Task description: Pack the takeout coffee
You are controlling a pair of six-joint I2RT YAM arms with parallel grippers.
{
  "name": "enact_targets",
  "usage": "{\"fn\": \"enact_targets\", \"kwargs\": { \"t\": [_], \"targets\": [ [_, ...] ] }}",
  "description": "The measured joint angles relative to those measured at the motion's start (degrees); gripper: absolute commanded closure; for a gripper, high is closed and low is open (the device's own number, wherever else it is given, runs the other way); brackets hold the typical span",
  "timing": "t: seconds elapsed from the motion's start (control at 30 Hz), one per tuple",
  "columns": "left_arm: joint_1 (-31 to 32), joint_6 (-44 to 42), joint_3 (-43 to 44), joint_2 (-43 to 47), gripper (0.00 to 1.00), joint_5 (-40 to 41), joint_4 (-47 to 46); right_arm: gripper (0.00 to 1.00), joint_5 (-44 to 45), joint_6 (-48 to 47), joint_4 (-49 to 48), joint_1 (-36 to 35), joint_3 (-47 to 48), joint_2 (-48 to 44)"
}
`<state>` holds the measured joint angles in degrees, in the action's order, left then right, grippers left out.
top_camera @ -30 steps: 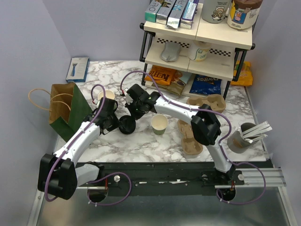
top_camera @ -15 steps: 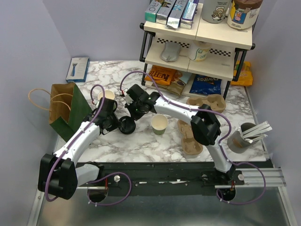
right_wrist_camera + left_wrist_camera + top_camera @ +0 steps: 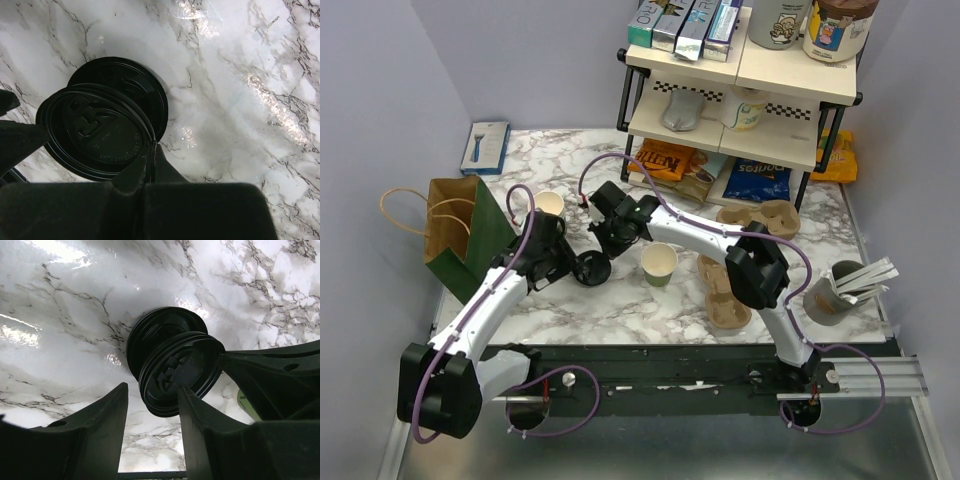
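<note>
Marble table carried the work. Right jaws were clamped on the rim of the black lid, holding it tilted just above a second lid. Left jaws stood apart, flanking it. Green cup stood uncovered near the right jaws' right side; right arm nearer.

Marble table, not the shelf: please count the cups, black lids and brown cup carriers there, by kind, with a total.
Open paper cups: 2
Grey cup with sticks: 1
Black lids: 2
Brown cup carriers: 2
Total: 7
</note>
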<state>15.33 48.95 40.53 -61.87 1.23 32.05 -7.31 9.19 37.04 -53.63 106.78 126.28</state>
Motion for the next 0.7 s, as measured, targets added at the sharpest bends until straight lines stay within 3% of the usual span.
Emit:
{"fn": "enact_targets", "kwargs": {
  "t": [0.1,0.7],
  "targets": [
    [0.0,0.6,-1.1,0.0,0.59,-1.4,-0.8,0.99,0.2,0.9,0.5,0.0,0.3,0.0],
    [0.0,2.1,-2.6,-1.0,0.70,-6.5,-3.3,0.99,3.4,3.1,3.0,0.0,2.1,0.0]
  ]
}}
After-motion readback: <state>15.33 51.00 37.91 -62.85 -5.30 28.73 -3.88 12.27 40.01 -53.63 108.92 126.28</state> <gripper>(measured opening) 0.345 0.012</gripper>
